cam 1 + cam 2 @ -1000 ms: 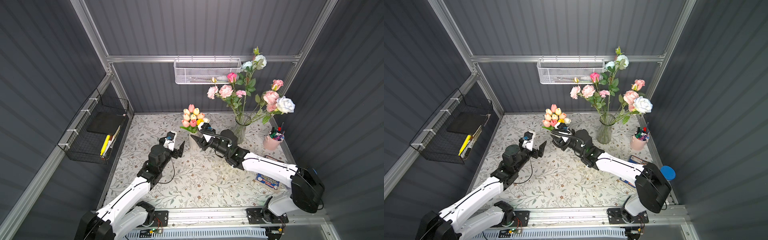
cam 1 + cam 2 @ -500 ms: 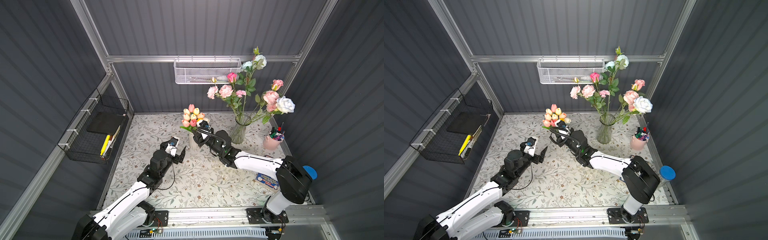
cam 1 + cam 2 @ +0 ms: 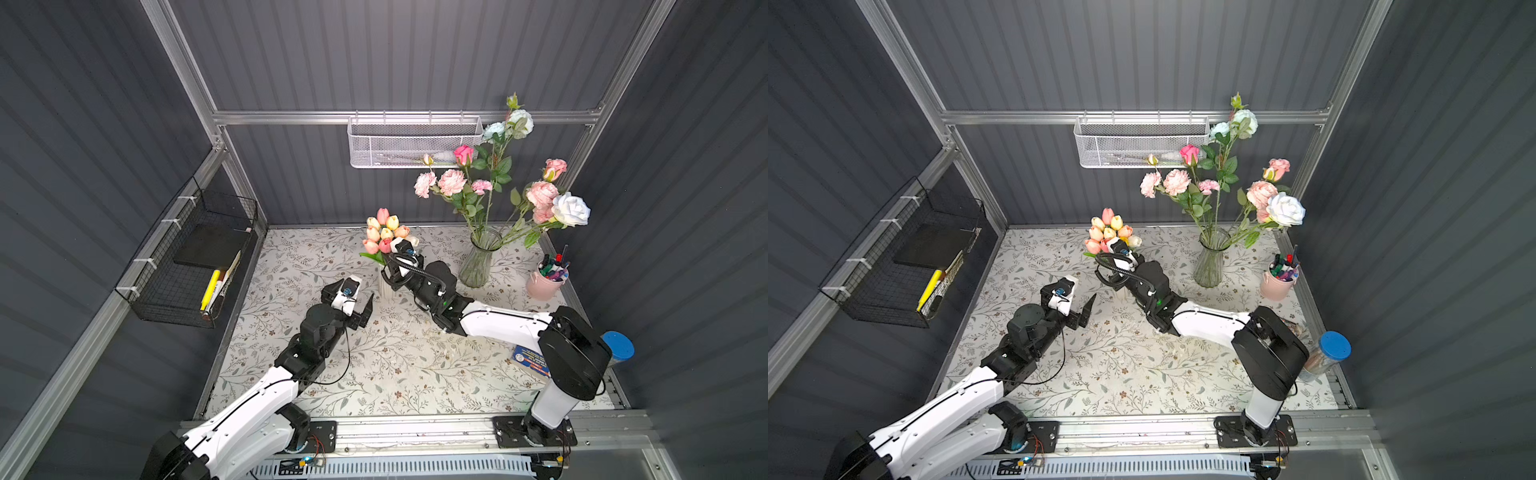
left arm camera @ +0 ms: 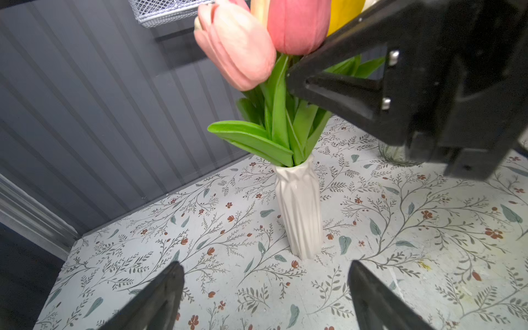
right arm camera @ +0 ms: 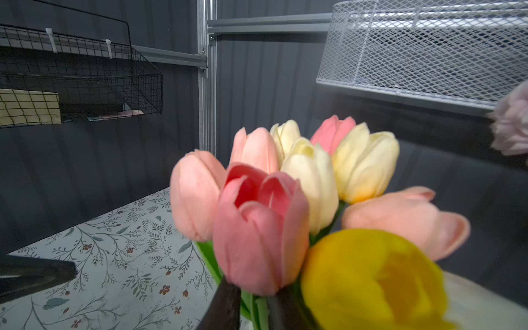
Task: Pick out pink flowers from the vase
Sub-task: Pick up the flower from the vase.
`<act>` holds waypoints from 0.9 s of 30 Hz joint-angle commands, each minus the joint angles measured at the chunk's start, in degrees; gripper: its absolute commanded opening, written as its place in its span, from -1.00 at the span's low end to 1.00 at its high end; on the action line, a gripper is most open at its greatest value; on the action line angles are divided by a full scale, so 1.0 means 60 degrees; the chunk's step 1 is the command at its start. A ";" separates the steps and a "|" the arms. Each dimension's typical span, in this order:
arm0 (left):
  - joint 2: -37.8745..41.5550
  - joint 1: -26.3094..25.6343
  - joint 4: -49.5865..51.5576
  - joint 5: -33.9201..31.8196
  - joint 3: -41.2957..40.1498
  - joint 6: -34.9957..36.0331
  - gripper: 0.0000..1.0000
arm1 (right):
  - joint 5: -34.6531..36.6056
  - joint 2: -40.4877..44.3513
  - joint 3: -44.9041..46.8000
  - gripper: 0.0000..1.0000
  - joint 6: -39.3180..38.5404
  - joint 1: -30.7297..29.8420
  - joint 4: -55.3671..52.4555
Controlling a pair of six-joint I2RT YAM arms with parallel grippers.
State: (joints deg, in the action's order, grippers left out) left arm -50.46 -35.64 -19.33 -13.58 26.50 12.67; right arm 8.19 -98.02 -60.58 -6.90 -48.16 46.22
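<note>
1. Pink artificial tulips: upright in white ribbed ceramic vase on floral-patterned desk.
2. Right hand: nearly closed, pinching their green stems.
3. Left hand: wide open, empty, near vase.

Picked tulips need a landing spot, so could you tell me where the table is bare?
Bare: front middle of the mat; back-left corner by the black basket. Crowded: around the white vase, right gripper, glass vase, pink cup.

Carried on floral-print tabletop: white ribbed vase upright toward the back, clear glass vase near it, pink pen cup, blue booklet lying flat.
</note>
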 commanded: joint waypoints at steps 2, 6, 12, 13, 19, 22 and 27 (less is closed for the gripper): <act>0.0175 -0.0106 -0.0323 -0.0160 -0.0140 0.0273 0.83 | 0.0289 -0.0168 -0.0433 -0.60 -0.0161 -0.0059 0.0295; 0.0243 -0.0168 -0.0367 -0.0196 -0.0183 0.0392 0.83 | 0.0612 -0.0354 -0.0564 -0.69 -0.0198 -0.0088 0.0493; 0.0309 -0.0271 -0.0411 -0.0299 -0.0220 0.0554 0.84 | 0.0781 -0.0419 -0.0528 -0.91 -0.0228 -0.0132 0.0601; 0.0288 -0.0282 -0.0424 -0.0293 -0.0211 0.0555 0.84 | 0.0797 -0.0410 -0.0503 -0.95 -0.0228 -0.0132 0.0633; 0.0294 -0.0301 -0.0526 -0.0328 -0.0257 0.0642 0.84 | 0.0819 -0.0236 -0.0378 -1.00 -0.0382 -0.0264 0.0735; 0.0286 -0.0301 -0.0585 -0.0372 -0.0286 0.0670 0.84 | 0.0764 -0.0020 -0.0363 -1.00 -0.0512 -0.0330 0.0727; 0.0208 -0.0301 -0.0669 -0.0351 -0.0301 0.0718 0.84 | 0.0687 0.0430 -0.0393 -1.00 -0.0779 -0.0405 0.0603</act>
State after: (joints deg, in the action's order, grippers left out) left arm -49.39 -37.10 -21.52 -15.27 25.28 15.99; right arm 12.21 -98.56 -62.89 -10.15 -50.09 48.14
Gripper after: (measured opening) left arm 0.921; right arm 0.049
